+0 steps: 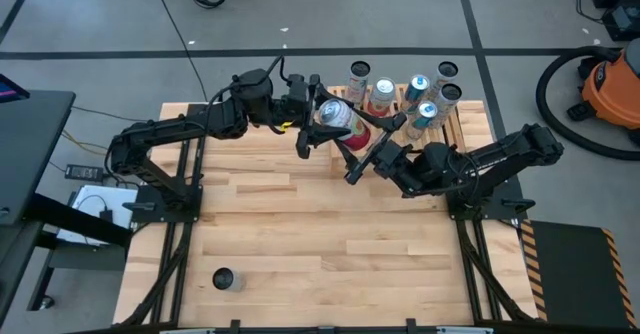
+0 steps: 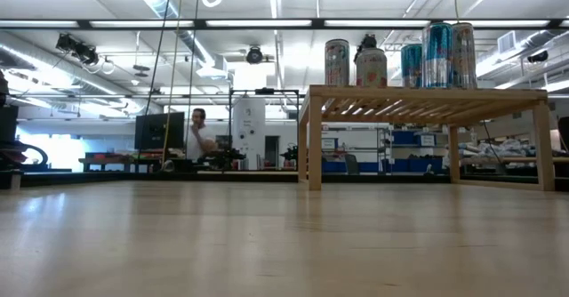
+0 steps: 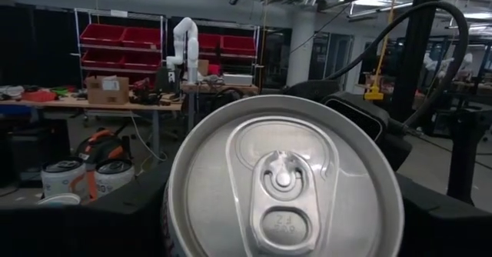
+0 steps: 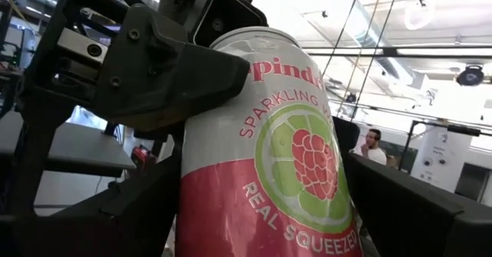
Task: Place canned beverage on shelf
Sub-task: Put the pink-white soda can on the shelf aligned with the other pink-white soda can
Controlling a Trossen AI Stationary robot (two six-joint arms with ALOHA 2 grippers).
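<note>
A red-and-white beverage can point(image 1: 340, 120) with a raspberry label hangs in the air over the far middle of the table. My left gripper point(image 1: 316, 124) is shut on it. My right gripper point(image 1: 366, 150) stands open, its fingers on either side of the can's lower half point(image 4: 261, 211). The can's silver top point(image 3: 283, 181) faces the left wrist. The shelf point(image 1: 470, 124), a low light-wood slatted rack, stands at the far right, with several cans point(image 1: 415, 94) upright on its top point(image 2: 427, 94). The low view shows neither gripper. My left gripper pinches the can's side wall just below its top rim point(image 4: 231, 61) between its two fingers point(image 4: 165, 72). The fingers come about level from the table's left, along the can. The can is lifted clear and tilted, its top toward the left arm. My right gripper may brush the can's lower wall point(image 4: 346, 203); I cannot tell.
A small dark round object point(image 1: 222, 279) lies near the table's near left corner. The wide near half of the table point(image 1: 330, 244) is bare wood. An orange vacuum point(image 1: 610, 84) stands on the floor beyond the right edge. A person point(image 2: 197, 137) sits far behind the table.
</note>
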